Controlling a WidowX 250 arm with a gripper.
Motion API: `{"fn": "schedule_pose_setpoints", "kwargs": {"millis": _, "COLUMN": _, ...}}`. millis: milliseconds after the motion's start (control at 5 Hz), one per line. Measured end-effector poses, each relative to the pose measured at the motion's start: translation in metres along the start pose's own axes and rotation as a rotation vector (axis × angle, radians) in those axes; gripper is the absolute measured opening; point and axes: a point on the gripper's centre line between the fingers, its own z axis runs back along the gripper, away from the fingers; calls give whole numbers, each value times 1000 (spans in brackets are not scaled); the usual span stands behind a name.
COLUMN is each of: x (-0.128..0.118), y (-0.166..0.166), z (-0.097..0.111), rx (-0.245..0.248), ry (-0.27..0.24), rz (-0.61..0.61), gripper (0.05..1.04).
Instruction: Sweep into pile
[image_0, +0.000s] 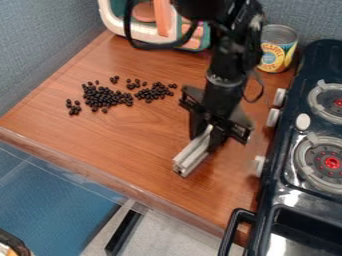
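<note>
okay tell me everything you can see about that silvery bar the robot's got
The bar is pale, silvery and straight, metal by its look, with ridges and grooves running lengthwise and dark gaps in its squared near end. The gripper is closed on its upper part. It slants toward the lower left of the view, over the wooden counter, to the right of the black beans and apart from them. Whether it touches the wood, I can't tell.
</note>
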Motion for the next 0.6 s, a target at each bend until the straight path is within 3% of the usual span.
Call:
{"fn": "schedule_pose_setpoints", "kwargs": {"millis": 200, "x": 17, "y": 33, "z": 29, "rx": -6, "ry": -68, "rz": 125, "gripper": 369}}
{"fn": "schedule_pose_setpoints", "kwargs": {"millis": 400, "x": 17, "y": 75, "z": 39, "rx": 7, "ry": -79, "rz": 263, "gripper": 369}}
{"fn": "schedule_pose_setpoints", "kwargs": {"millis": 600, "x": 7, "y": 121, "z": 37, "rx": 73, "ry": -93, "rz": 411, "gripper": 369}}
